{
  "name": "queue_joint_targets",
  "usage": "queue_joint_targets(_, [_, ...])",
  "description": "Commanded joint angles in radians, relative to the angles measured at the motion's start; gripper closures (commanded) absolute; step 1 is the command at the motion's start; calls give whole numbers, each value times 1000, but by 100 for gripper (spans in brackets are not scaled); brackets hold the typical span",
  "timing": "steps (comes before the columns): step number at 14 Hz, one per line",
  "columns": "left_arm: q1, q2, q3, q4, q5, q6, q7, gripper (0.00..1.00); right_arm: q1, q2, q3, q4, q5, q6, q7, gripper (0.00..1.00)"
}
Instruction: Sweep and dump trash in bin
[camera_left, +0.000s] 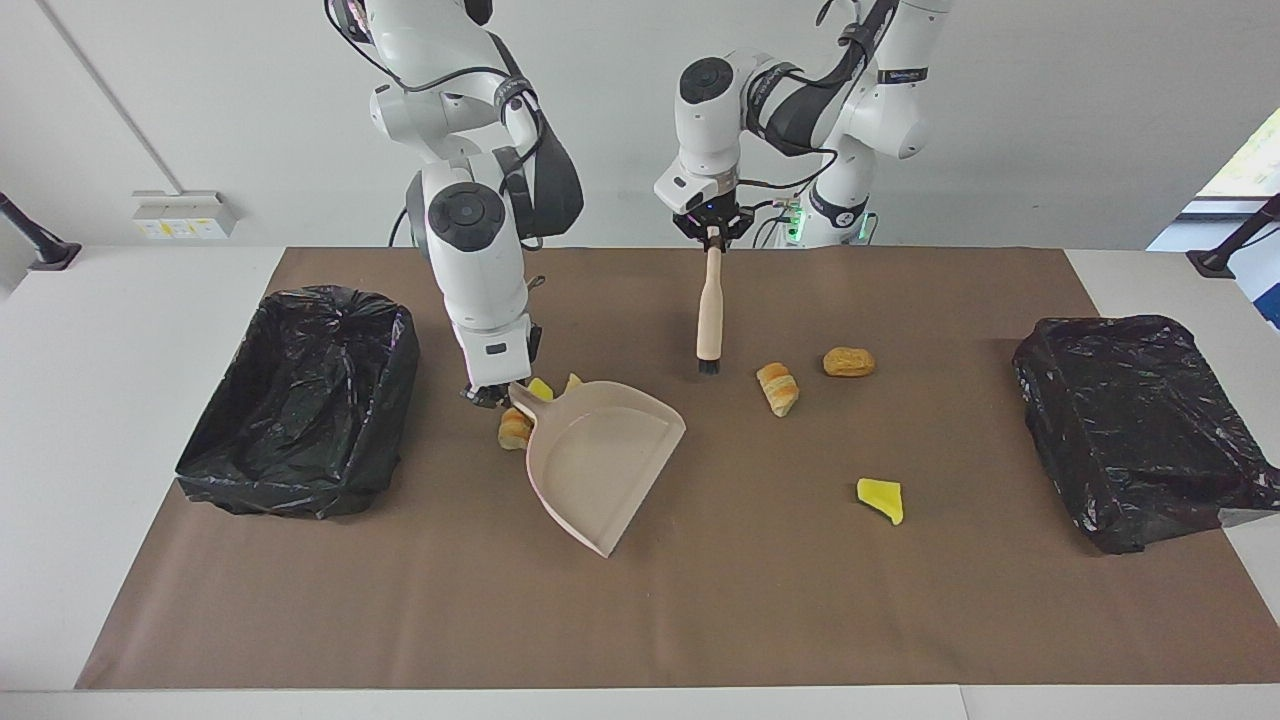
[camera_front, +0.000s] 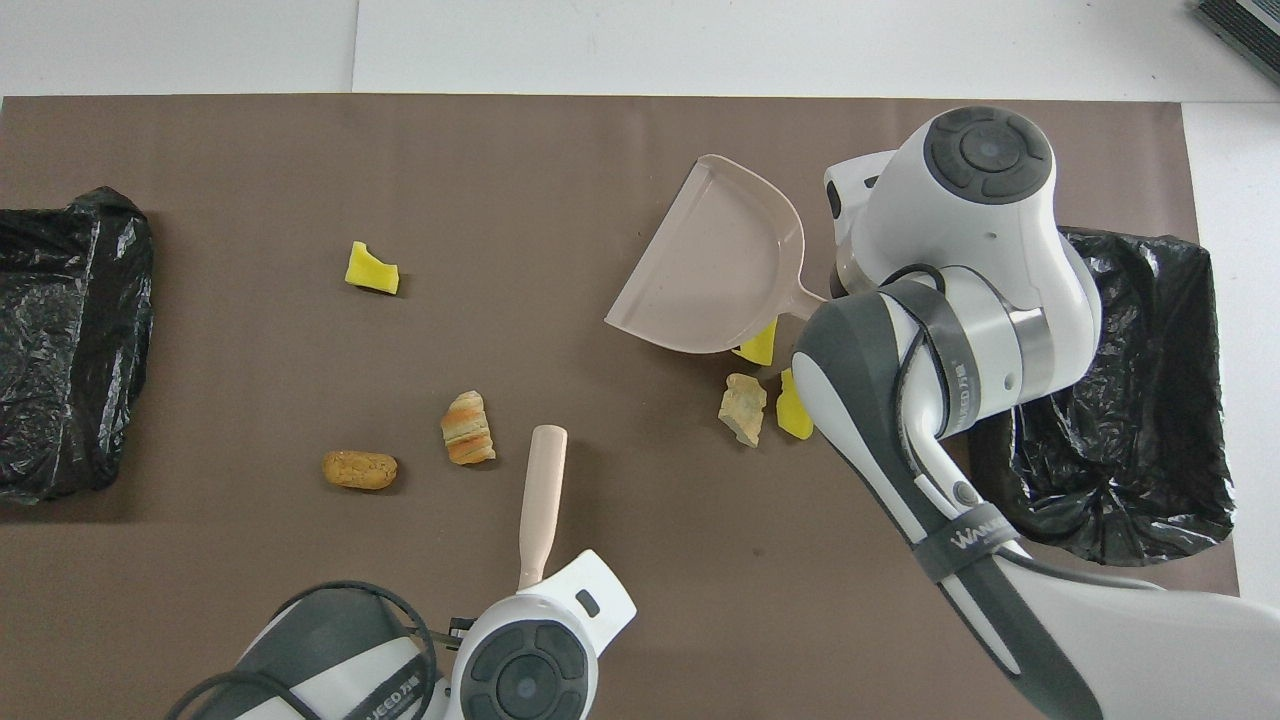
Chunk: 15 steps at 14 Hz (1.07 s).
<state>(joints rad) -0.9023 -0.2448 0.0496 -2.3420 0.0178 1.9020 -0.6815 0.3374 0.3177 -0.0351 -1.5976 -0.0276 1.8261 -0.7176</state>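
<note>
Left gripper (camera_left: 711, 231) jaws clamped on level brush (camera_left: 709, 318), right gripper (camera_left: 497, 392) jaws gripping dustpan (camera_left: 598, 462) handle, trash (camera_left: 778, 388) scattered on table (camera_left: 300, 620).

The right gripper (camera_left: 493, 393) clamped the dustpan (camera_left: 600, 455) by its handle. Beside the dustpan, the left gripper (camera_left: 712, 228) held the brush (camera_left: 710, 310) about level, bristles down.

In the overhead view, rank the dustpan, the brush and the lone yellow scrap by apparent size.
1. dustpan
2. brush, raised toward the camera, so perhaps flattered
3. yellow scrap
</note>
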Motion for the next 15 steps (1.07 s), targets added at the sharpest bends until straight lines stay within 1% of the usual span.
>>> queue_joint_targets(1, [100, -24, -10, -48, 16, -4, 118, 100, 66, -8, 8, -51, -79, 25, -29, 100])
queue_joint_targets(4, [264, -4, -10, -59, 16, 15, 264, 100, 78, -3, 9, -61, -97, 28, -109, 100])
queue_joint_targets(6, [370, 22, -10, -53, 16, 52, 348, 100, 78, -6, 9, -81, -97, 38, -109, 100])
queue_joint_targets(8, [466, 57, -8, -22, 24, 74, 385, 100, 84, -6, 11, -99, -97, 56, -109, 100])
queue_joint_targets(9, [497, 87, -10, 15, 24, 72, 402, 100, 95, -5, 11, -110, -95, 74, -109, 100])
queue_joint_targets(10, [506, 99, -8, 57, 24, 57, 407, 100, 104, 1, 11, -111, -95, 79, -106, 100])
queue_joint_targets(11, [507, 88, -7, 87, 24, 37, 405, 100, 120, 11, 11, -110, -94, 82, -97, 100])
queue_joint_targets(13, [507, 56, -2, 133, 24, -76, 396, 100, 159, 26, 12, -110, -87, 108, -73, 100])
queue_joint_targets(15, [507, 6, -2, 122, 31, -176, 392, 100, 205, 38, 14, -110, -68, 134, -42, 100])
